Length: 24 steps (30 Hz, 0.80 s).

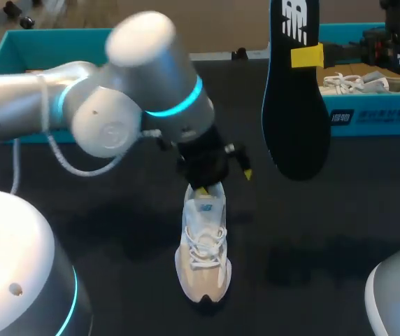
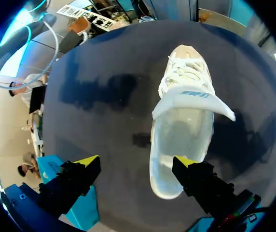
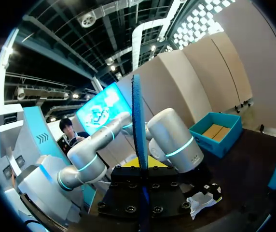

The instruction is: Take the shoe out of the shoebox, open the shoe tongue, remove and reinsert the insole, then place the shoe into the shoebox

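Observation:
A white and beige shoe (image 1: 203,245) lies on the black table, toe toward me, its tongue (image 2: 192,99) pulled up and the inside bare. My left gripper (image 1: 224,182) hangs just over the heel end and is open wide (image 2: 135,162); one fingertip (image 2: 184,162) is over the heel opening, the other is beside the shoe. High at the back right, my right gripper (image 1: 306,54) is shut on the black insole (image 1: 294,98), which hangs upright. In the right wrist view the insole (image 3: 138,116) shows edge-on between the fingers (image 3: 140,164), with the shoe (image 3: 203,198) below.
A teal shoebox (image 1: 375,119) stands at the back right with a second white shoe (image 1: 368,82) in it. Another teal box (image 1: 18,49) sits at the back left. My left arm's large joint (image 1: 130,91) spans the table's left middle.

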Each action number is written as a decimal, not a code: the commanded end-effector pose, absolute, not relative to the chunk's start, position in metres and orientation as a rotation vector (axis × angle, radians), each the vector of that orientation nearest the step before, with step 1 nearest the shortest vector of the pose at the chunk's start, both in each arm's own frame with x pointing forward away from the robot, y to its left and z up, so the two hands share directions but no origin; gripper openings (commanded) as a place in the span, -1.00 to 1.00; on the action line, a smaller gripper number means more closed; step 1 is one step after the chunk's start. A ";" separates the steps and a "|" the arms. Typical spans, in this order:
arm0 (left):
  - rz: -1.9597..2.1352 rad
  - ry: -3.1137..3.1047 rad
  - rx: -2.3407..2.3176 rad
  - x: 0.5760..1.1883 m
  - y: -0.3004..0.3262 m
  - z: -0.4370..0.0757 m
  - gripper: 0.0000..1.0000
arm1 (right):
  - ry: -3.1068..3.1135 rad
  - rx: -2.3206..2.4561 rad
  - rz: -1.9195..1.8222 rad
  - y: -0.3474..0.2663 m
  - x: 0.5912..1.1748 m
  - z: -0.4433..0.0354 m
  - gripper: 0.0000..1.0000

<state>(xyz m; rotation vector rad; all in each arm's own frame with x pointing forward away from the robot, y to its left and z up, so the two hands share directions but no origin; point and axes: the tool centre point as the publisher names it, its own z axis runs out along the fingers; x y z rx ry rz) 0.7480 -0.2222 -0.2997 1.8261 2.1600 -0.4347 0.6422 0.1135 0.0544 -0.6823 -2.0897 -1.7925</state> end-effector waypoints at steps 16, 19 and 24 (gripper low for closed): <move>-0.945 1.889 1.513 0.764 -0.166 -0.234 1.00 | -2.091 -0.681 -1.789 0.116 0.644 0.054 -1.00; -0.945 1.889 1.513 0.764 -0.166 -0.234 1.00 | -2.091 -0.681 -1.789 0.116 0.644 0.054 -1.00; -0.988 1.803 1.484 0.769 -0.163 -0.229 1.00 | -2.091 -0.681 -1.789 0.116 0.644 0.054 -1.00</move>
